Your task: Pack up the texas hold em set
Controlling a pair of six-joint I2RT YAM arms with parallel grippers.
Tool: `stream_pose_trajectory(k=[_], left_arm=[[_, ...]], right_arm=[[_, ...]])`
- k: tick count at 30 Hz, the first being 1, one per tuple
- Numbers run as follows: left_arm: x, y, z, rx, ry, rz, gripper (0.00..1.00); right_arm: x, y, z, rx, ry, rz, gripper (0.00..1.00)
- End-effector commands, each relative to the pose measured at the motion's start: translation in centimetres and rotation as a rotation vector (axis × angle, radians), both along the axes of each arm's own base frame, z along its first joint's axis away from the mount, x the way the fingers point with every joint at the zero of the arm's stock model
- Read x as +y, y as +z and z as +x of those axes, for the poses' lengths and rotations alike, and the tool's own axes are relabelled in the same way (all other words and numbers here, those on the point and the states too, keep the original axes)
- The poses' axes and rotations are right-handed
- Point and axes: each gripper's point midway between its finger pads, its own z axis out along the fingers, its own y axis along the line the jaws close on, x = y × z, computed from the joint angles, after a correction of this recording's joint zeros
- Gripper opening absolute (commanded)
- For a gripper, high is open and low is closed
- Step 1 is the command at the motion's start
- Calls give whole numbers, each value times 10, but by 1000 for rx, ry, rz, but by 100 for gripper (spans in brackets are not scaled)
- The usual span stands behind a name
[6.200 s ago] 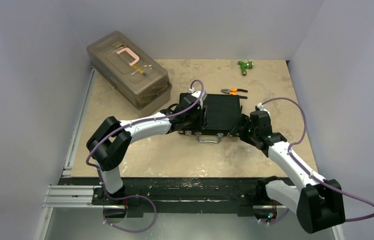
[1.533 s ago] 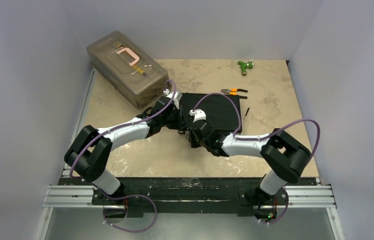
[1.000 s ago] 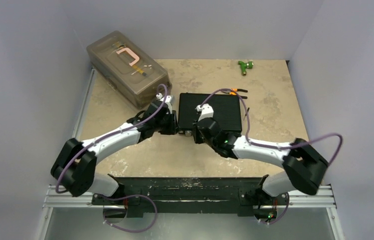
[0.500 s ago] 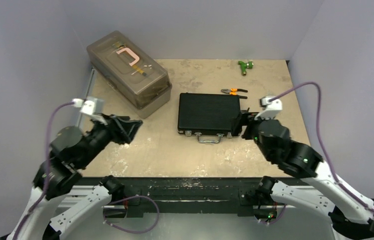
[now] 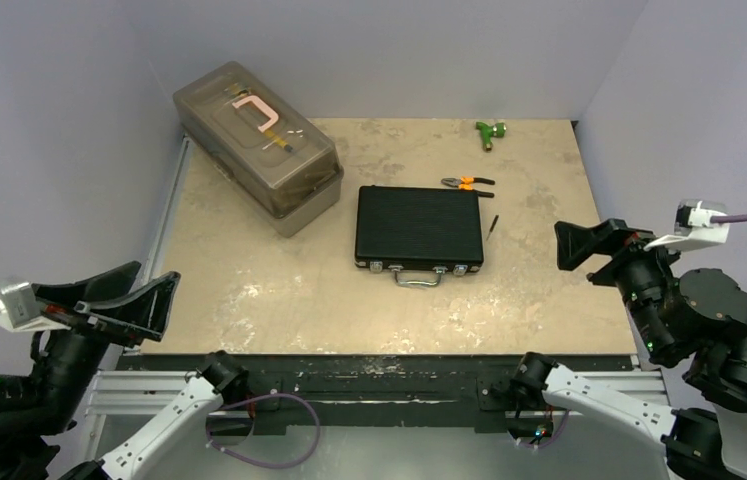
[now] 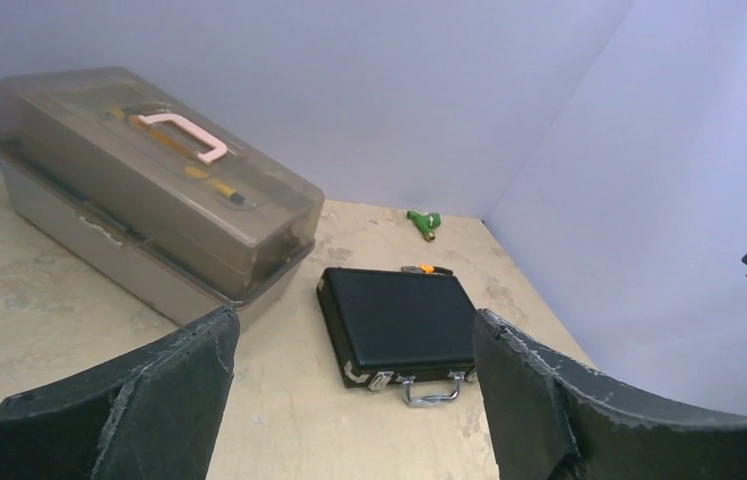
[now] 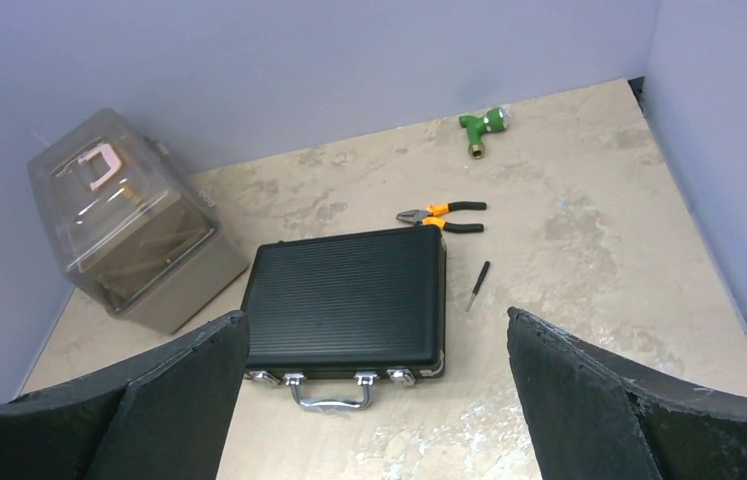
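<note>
Presently on the counter (image 5: pixel 549 160): black ribbed briefcase (image 5: pixel 418 227), lid down, lying flat near the middle, silver handle (image 5: pixel 417 281) facing your side.
Loose set pieces: none in view. No chips, cards or dice show outside the case.
Latches (image 7: pixel 395 377): silver, along the handle edge, too small to tell whether they are snapped down.
Left hand (image 5: pixel 156 274): spread wide, holding nothing, at the near left corner, well apart from the case.
Right hand (image 5: pixel 563 246): spread wide, holding nothing, by the right edge, well apart from the case.
Neighbours: translucent box (image 5: pixel 254 150) just beside the far left corner of the case. Pliers (image 5: pixel 467 184) lie just beyond its far right corner. A thin dark stick (image 5: pixel 492 226) lies beside its right edge, and a green fitting (image 5: pixel 490 131) at the far edge.
Step in hand (judged): packing looks done, and a closing check is what is left.
Doing it well: read the latches from the right wrist view before you call it finished. If one stands proud, press it with one fingertip while the other hand braces the far edge so the case cannot slide. Leave the neighbours where they lie.
</note>
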Motion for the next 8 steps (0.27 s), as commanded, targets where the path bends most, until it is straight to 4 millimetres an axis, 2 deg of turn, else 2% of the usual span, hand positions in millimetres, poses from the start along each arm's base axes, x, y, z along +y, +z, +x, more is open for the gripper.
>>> stream_pose_trajectory(k=[1, 3, 5, 8], left_arm=[[16, -2, -2, -11, 68, 35, 84], [19, -4, -3, -8, 81, 38, 85], [20, -4, -2, -6, 88, 43, 85], [19, -5, 0, -1, 92, 51, 86]], right_arm=[[-16, 6, -5, -25, -34, -15, 99], [-16, 7, -6, -49, -24, 11, 99], [-6, 1, -4, -68, 23, -9, 99], [-16, -9, 2, -31, -77, -21, 99]])
